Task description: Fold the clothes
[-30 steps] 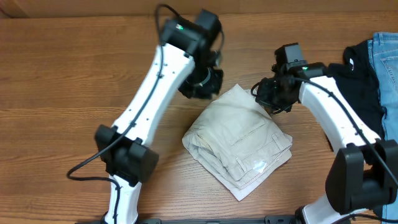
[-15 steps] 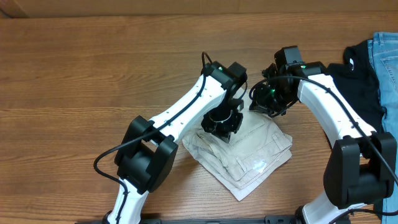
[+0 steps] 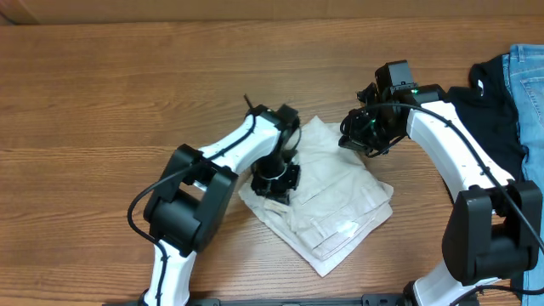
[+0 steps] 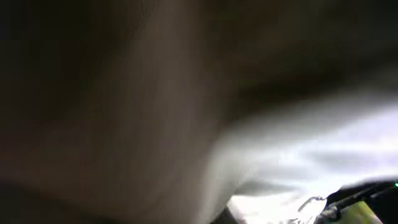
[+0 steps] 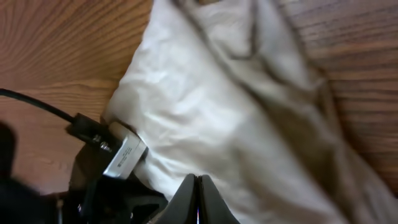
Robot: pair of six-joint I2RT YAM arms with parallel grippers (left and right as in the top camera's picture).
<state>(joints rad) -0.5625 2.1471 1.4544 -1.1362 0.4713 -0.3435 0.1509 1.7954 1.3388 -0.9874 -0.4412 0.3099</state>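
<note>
Your left gripper [image 3: 274, 180] has swept down from beyond the bundle's far corner, across its top, and now presses on the left edge of the khaki shorts [image 3: 340, 200]. Its wrist camera is buried in blurred pale cloth, so you cannot tell whether its jaws are wide, narrow or pinching fabric. The shorts lie as a compact folded packet in the middle of the tabletop [image 3: 102, 102]. Compared with a second ago, the packet looks flatter and is dragged slightly to the left. That suggests the folding itself is largely done, and you are smoothing or squaring the stack rather than making a new crease. Your right gripper [image 3: 361, 136] has barely moved and hovers at the packet's upper right corner. Its wrist view shows the jaws closed together with nothing visibly between them. Farther right, the black garment [image 3: 497, 110] and the blue jeans [image 3: 531, 76] sit well apart from the work.
</note>
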